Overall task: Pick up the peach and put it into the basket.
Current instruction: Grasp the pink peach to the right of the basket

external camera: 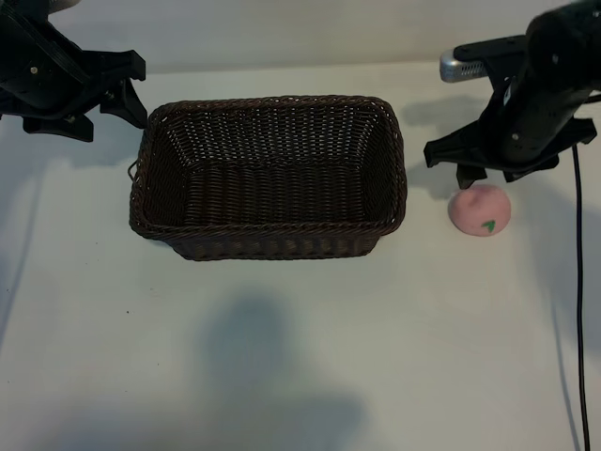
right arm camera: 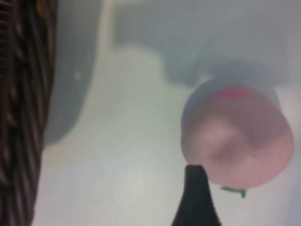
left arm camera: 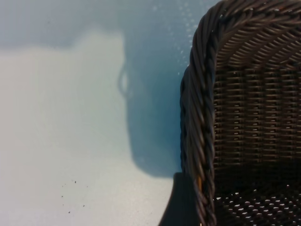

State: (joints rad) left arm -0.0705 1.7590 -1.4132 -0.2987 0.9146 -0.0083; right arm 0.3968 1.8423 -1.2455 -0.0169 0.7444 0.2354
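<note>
Pink peach beside brown wicker basket

White table — soft shadows across it, a black cable trailing.

The right gripper is covering the far edge of the peach, while the exterior view's left edge is cutting off the left gripper.

A lab bench — bare white table, two mounted robot arms, a trailing cable.
</note>
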